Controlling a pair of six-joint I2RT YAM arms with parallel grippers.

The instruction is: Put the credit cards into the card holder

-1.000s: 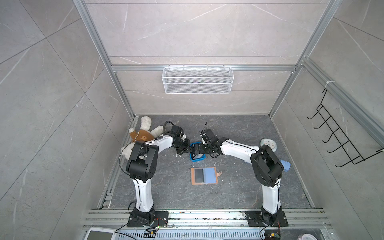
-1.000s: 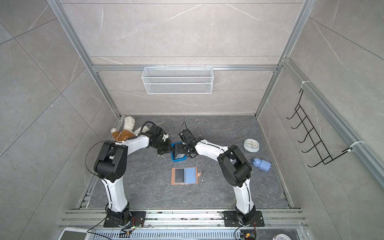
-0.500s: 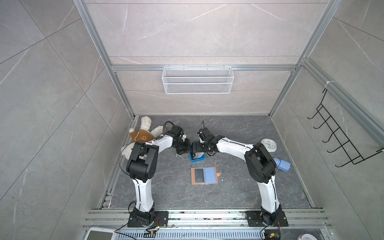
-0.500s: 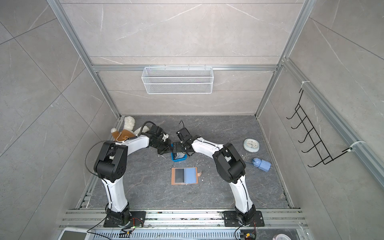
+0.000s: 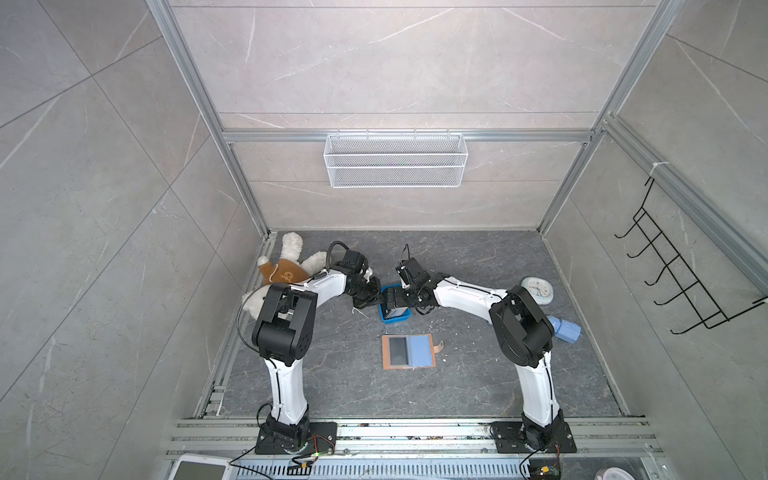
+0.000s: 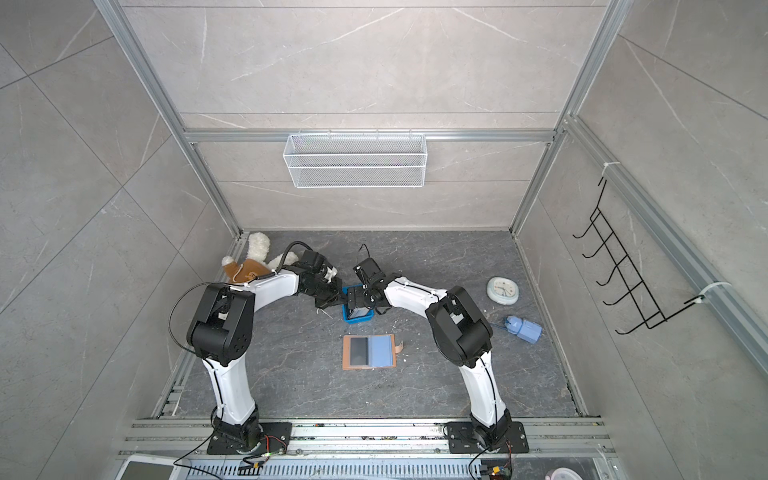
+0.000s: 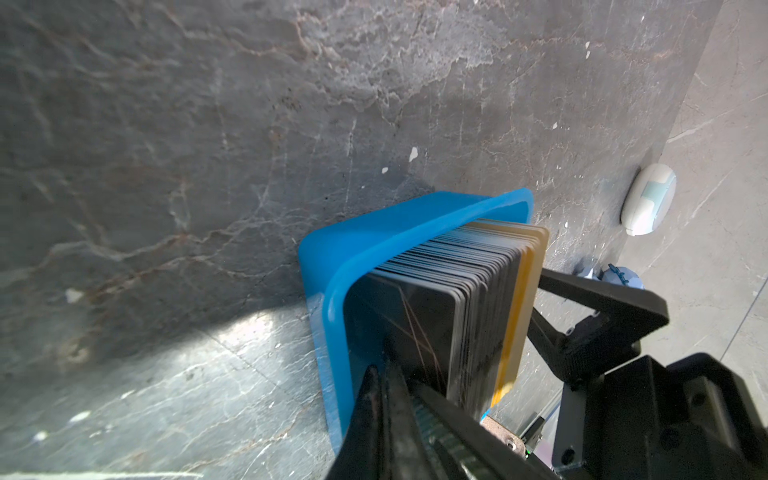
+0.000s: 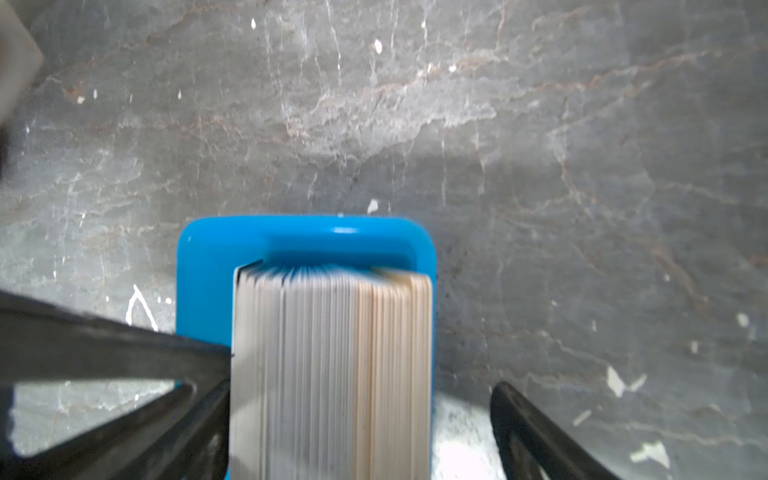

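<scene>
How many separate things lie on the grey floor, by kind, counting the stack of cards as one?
Plush toy: 1
Blue tray: 1
Card stack: 1
Card holder: 1
Clock: 1
Blue bottle: 1
Total: 6

Plush toy, clock, blue tray, wire basket and hook rack

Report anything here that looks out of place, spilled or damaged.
White flecks are scattered on the floor around the blue tray and the card holder. A blue bottle lies on its side by the right arm, and a plush toy sprawls by the left wall. Nothing looks broken.
</scene>
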